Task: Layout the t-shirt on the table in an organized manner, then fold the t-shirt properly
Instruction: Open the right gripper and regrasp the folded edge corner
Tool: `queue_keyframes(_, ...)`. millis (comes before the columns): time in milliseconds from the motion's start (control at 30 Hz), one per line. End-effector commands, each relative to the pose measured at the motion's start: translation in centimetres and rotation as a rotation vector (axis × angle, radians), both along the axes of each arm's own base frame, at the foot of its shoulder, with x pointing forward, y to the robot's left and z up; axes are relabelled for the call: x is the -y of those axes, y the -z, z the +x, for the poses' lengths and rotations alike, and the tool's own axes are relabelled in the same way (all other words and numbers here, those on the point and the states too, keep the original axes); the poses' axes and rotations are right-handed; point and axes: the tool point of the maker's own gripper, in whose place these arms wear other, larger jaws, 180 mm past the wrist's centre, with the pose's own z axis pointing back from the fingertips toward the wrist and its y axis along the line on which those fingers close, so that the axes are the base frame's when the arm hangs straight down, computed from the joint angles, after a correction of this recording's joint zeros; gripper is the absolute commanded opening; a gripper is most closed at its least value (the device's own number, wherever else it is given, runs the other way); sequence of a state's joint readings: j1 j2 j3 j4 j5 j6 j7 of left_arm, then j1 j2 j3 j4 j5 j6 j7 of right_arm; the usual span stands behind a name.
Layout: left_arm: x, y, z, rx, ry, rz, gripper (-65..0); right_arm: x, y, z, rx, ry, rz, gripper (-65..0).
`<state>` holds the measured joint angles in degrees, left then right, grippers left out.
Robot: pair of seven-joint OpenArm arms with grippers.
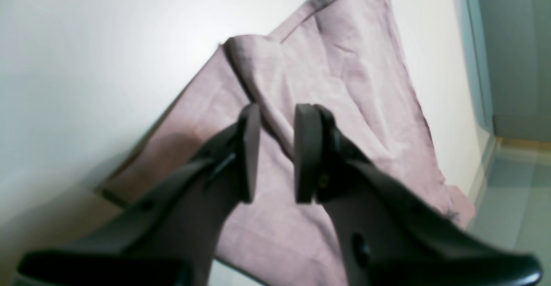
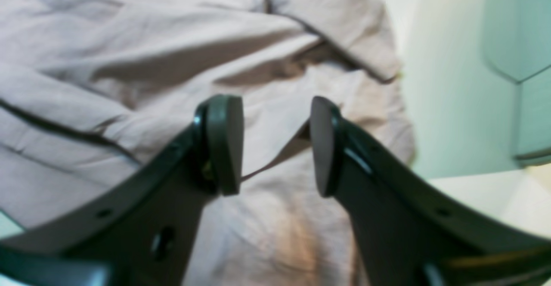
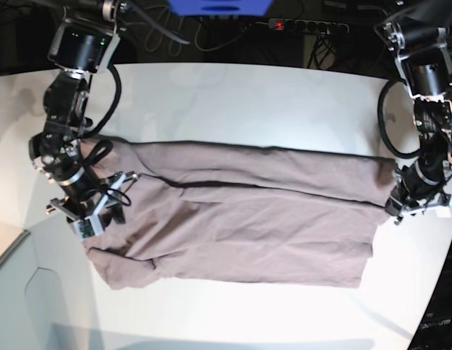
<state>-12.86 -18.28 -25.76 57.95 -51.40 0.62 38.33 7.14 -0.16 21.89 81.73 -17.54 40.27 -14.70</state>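
Lying flat, one t-shirt (image 3: 240,219) on one table (image 3: 233,95), two end effectors, left (image 1: 277,152) and right (image 2: 275,144), both parted, empty.

Dark back wall, cable clutter (image 3: 211,29), power strip (image 3: 308,27) with red light, blue box (image 3: 219,6) up top. Grey-green floor (image 1: 512,200), soft overhead glare.

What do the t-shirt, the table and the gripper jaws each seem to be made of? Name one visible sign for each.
t-shirt: soft woven or knit cloth, probably cotton; matte, creased, folds limply.
table: smooth white hard top, perhaps laminate; faint sheen.
Gripper jaws: dark moulded plastic, it seems; slightly glossy edges.
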Motion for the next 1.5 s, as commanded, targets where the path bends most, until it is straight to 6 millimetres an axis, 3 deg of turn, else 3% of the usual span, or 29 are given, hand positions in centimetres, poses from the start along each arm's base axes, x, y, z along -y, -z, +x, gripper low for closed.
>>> queue_keyframes(0,-0.9,-2.0,1.0,0.055,-0.007,0.012,-50.7,0.7,-2.2,0.7,0.074,0.015,0.001,-36.5)
queue_keyframes(100,-2.2,-1.2,-0.4,0.022,-0.017,0.037,-50.7,1.6,-3.4,0.5,0.106,0.039,-0.016,-34.3)
queue_keyframes(233,-3.5,0.0,-2.6,-0.012,-0.056,0.032,-50.6,2.9,-3.6,-0.6,0.111,0.071,-0.031,-33.6)
queue_keyframes(367,-5.2,1.1,-4.5,-0.037,-0.115,0.021,-50.6,4.1,-2.3,-2.2,0.073,0.105,-0.035,-33.6)
queue_keyframes(600,-4.9,3.7,-5.8,-0.101,-0.134,-0.017,-50.6,4.7,0.3,-5.0,-0.002,0.120,-0.039,-33.6)
queue_keyframes(833,-3.2,4.5,-5.3,-0.102,-0.132,-0.055,-50.6,4.7,1.7,-6.7,-0.044,0.120,-0.041,-33.5)
queue_keyframes(1000,-2.4,4.7,-5.1,-0.099,-0.127,-0.072,-51.1,6.4,1.9,-7.3,-0.053,0.173,-0.038,-31.0)
queue_keyframes(1067,-2.3,4.7,-5.1,-0.099,-0.127,-0.073,-55.1,6.4,2.3,-7.5,-0.063,0.173,-0.035,-29.4)
queue_keyframes(1133,-2.3,4.7,-5.1,-0.099,-0.127,-0.073,-64.8,7.1,3.4,-8.1,-0.093,0.194,-0.023,-28.9)
queue_keyframes(1200,-2.3,4.7,-5.1,-0.099,-0.127,-0.073,-65.0,8.1,4.3,-8.7,-0.117,0.233,-0.006,-28.9)
queue_keyframes(1467,-2.3,4.9,-5.4,-0.105,-0.126,-0.074,-65.0,8.5,7.0,-9.8,-0.189,0.249,0.028,-29.0)
